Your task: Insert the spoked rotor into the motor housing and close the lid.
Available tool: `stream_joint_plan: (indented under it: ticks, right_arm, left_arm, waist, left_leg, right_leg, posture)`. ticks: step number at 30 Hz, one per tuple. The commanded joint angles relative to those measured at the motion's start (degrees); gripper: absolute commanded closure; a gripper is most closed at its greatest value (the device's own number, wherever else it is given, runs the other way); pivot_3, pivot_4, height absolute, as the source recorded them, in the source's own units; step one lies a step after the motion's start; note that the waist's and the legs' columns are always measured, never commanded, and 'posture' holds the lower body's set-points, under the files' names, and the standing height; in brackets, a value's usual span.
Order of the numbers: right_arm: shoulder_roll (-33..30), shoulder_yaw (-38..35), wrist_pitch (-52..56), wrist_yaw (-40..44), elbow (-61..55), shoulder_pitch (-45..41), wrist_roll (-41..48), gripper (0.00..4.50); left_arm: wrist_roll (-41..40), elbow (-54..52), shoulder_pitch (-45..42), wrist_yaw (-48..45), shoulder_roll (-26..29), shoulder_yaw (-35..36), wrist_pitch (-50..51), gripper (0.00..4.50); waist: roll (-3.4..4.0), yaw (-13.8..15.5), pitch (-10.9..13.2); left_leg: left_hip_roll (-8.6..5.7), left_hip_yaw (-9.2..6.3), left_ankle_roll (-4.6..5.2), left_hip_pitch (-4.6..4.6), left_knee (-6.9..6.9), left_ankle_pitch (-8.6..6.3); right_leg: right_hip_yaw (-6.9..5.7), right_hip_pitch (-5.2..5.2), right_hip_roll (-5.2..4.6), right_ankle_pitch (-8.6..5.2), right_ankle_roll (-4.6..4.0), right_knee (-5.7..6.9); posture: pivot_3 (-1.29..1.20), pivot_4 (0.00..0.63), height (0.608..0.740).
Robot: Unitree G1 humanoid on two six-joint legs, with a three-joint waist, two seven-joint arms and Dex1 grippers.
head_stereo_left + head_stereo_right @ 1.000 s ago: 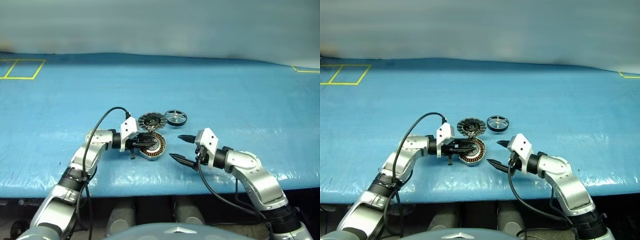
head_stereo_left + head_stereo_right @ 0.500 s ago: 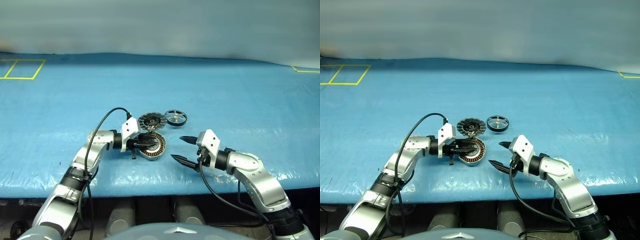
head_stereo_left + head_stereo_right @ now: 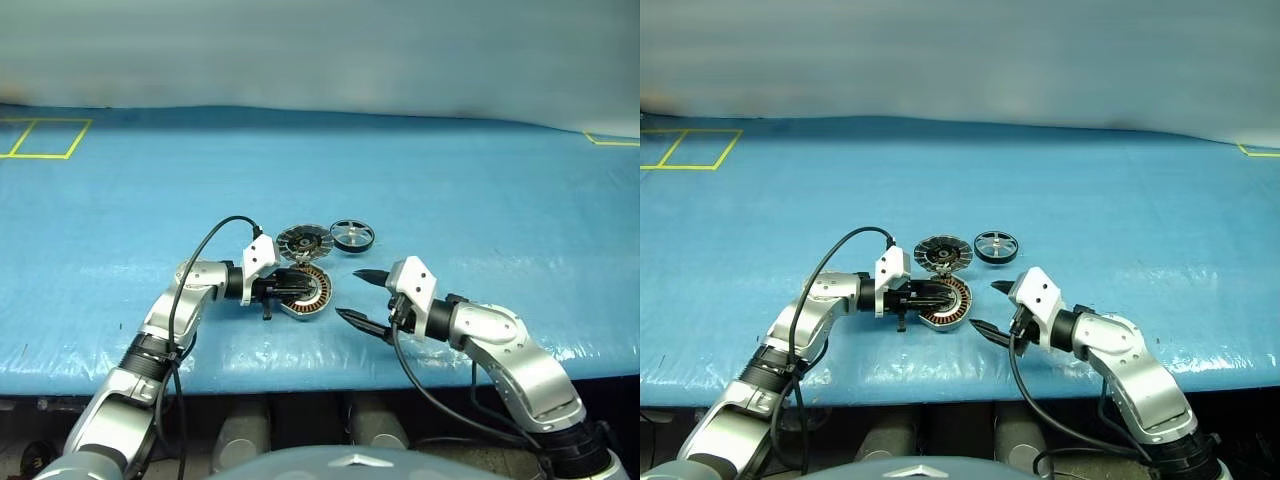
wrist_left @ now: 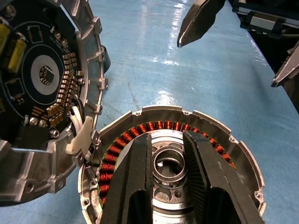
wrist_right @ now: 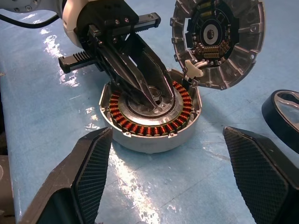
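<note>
I see my left tool (image 4: 170,186) clamped about the motor housing's (image 5: 149,114) centre hub; right tool (image 3: 361,298) spread wide nearby; spoked rotor (image 3: 352,235) lies apart on the desk (image 3: 480,200)

Blue tabletop (image 3: 1120,190) | motor housing (image 3: 948,305) lies near the front edge, copper windings showing | left gripper (image 3: 930,294) reaches over the housing's centre from the left | lid (image 3: 942,253) just behind the housing | spoked rotor (image 3: 995,246) beside the lid, to its right | right gripper (image 3: 986,308), fingers spread, sits just right of the housing
</note>
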Motion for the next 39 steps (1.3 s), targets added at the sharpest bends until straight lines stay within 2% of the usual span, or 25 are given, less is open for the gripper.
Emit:
stream_joint_plan:
  ticks: [1, 8, 9, 12, 20, 28, 39]
  right_arm:
    - [0.1, 0.5, 3.2, -2.0, -6.4, 0.1, 1.3, 0.51]
    - [-0.2, 0.5, 6.6, -3.7, -9.6, 0.1, 2.1, 0.51]
    - [-0.3, 0.4, 6.5, -3.5, -9.1, 0.0, 2.2, 0.51]
    - [-0.5, 0.2, 6.1, -3.3, -8.5, 0.0, 2.2, 0.51]
    - [-0.7, 0.0, 5.8, -3.1, -8.1, 0.0, 2.3, 0.51]
    - [-0.8, 0.0, 5.8, -2.9, -8.2, 0.0, 2.4, 0.51]
    - [-0.9, -0.3, 6.1, -4.3, -7.8, 0.0, 1.4, 0.51]
  left_arm:
    - [-0.5, -1.3, 0.4, -0.1, -0.2, 0.1, 0.3, 3.83]
    - [0.0, -0.5, 0.2, 0.7, -0.1, 0.3, 0.4, 3.83]
    - [0.4, -0.4, 0.2, 0.9, -0.1, 0.3, -0.4, 3.11]
    - [1.8, 0.2, 0.0, 2.8, -0.5, 0.6, -3.2, 2.20]
    - [-1.4, -2.7, 0.7, 1.6, -1.0, 1.8, -3.6, 2.20]
    - [-6.1, -8.5, 2.7, 2.5, -0.5, 4.5, 0.9, 2.20]
    - [-7.3, -15.2, 10.8, 6.4, 6.2, 11.0, 1.4, 2.20]
  waist:
    - [0.00, 0.0, 0.0]
    - [-0.01, 0.0, 0.0]
    - [-0.01, 0.0, 0.0]
    - [-0.01, 0.0, 0.0]
    - [-0.01, 0.0, 0.0]
    - [-0.01, -0.1, 0.0]
    - [-0.01, -0.1, 0.0]
  left_leg:
    - [0.00, 0.00, 0.00, 0.00, 0.00, 0.00]
    - [0.00, -0.01, 0.00, 0.00, 0.00, 0.00]
    - [0.00, 0.00, 0.00, 0.00, 0.01, 0.00]
    - [0.00, 0.00, 0.00, 0.01, 0.02, 0.00]
    - [0.00, 0.00, 0.00, -0.01, 0.01, 0.00]
    - [0.01, 0.00, 0.00, -0.01, 0.01, 0.00]
    - [0.02, 0.02, 0.00, 0.00, 0.00, 0.00]
  right_leg:
    - [0.00, 0.00, 0.00, 0.00, 0.00, 0.00]
    - [0.00, 0.00, 0.00, 0.00, 0.00, 0.00]
    - [0.00, 0.00, 0.00, 0.00, 0.00, 0.00]
    - [0.00, 0.00, 0.00, 0.00, 0.00, 0.01]
    - [0.00, -0.01, 0.00, 0.00, 0.00, 0.00]
    - [0.00, -0.01, 0.00, 0.00, 0.00, 0.01]
    - [0.00, -0.02, -0.02, -0.01, -0.01, 0.00]
  posture:
    - [0.00, 0.150, 0.740]
    - [0.00, 0.150, 0.740]
    - [0.00, 0.150, 0.740]
    - [0.00, 0.150, 0.740]
    - [0.00, 0.150, 0.740]
    - [0.00, 0.150, 0.740]
    - [0.00, 0.150, 0.740]
